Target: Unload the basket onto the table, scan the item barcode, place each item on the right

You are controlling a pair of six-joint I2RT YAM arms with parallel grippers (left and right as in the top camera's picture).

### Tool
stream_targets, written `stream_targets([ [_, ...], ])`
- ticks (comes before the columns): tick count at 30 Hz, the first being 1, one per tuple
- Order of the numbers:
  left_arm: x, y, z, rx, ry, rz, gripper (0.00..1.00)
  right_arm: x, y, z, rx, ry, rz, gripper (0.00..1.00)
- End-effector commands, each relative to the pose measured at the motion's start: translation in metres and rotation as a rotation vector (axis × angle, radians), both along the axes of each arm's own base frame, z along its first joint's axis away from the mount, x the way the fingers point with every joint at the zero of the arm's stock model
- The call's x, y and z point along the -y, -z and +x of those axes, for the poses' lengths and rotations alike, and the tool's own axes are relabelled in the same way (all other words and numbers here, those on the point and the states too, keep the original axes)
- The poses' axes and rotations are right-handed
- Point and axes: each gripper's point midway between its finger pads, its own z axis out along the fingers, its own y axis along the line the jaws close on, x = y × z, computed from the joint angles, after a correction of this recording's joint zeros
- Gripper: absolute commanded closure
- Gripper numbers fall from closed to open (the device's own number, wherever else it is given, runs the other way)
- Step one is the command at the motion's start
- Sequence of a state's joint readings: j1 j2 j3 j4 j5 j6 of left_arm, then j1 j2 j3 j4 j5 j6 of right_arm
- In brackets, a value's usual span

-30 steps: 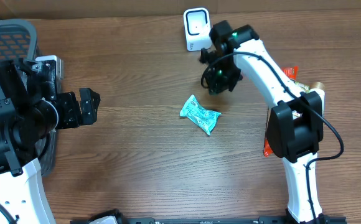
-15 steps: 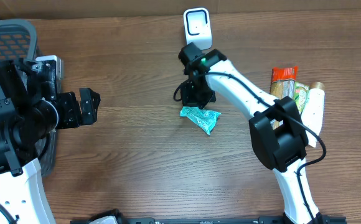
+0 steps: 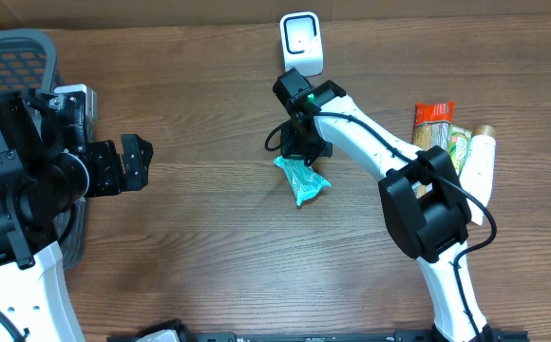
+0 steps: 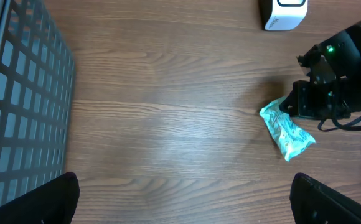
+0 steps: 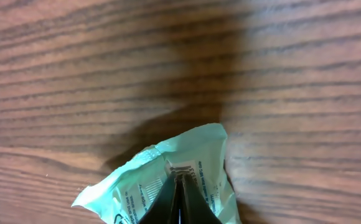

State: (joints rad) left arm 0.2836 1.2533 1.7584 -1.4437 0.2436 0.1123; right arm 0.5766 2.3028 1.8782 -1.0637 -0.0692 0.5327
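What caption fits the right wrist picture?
Right hand shut on a crinkly teal plastic packet, brown wooden table behind.

Arm pose: left parked with jaws apart, right reaching with jaws closed.
Left gripper sits at the left table edge, pointing right, jaws spread wide. Right arm stretches forward and leftward to mid-table. Right gripper points down, fingers pinched together on the edge of the teal packet.
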Motion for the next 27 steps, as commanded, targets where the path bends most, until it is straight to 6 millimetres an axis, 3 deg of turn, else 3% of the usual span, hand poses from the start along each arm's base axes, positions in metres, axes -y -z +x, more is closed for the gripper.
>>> stream_targets([
  [1, 0.000, 0.002, 0.001, -0.002, 0.016, 0.003, 0.00, -0.001, 0.017, -0.016, -0.087, 0.012, 0.018, 0.70],
  [3, 0.000, 0.002, 0.001, -0.002, 0.016, 0.003, 0.00, 0.000, 0.018, -0.015, -0.093, 0.018, 0.021, 0.44],
  [8, 0.000, 0.002, 0.001, -0.002, 0.016, 0.003, 0.00, 0.000, 0.010, -0.004, -0.061, -0.073, 0.058, 0.37],
  [12, 0.000, 0.002, 0.001, -0.002, 0.016, 0.003, 0.00, 0.010, -0.012, 0.016, 0.020, -0.147, 0.009, 0.35],
  [15, 0.000, 0.002, 0.001, -0.002, 0.016, 0.003, 0.00, 0.018, -0.047, 0.030, 0.080, -0.191, -0.022, 0.39],
  [18, 0.000, 0.002, 0.001, -0.002, 0.016, 0.003, 0.00, 0.024, -0.069, 0.028, 0.075, -0.184, -0.035, 0.45],
  [22, 0.000, 0.002, 0.001, -0.002, 0.016, 0.003, 0.00, 0.029, -0.066, 0.015, 0.023, -0.183, -0.047, 0.60],
  [27, 0.000, 0.002, 0.001, -0.002, 0.016, 0.003, 0.00, 0.026, -0.043, -0.002, -0.031, -0.211, -0.067, 0.89],
])
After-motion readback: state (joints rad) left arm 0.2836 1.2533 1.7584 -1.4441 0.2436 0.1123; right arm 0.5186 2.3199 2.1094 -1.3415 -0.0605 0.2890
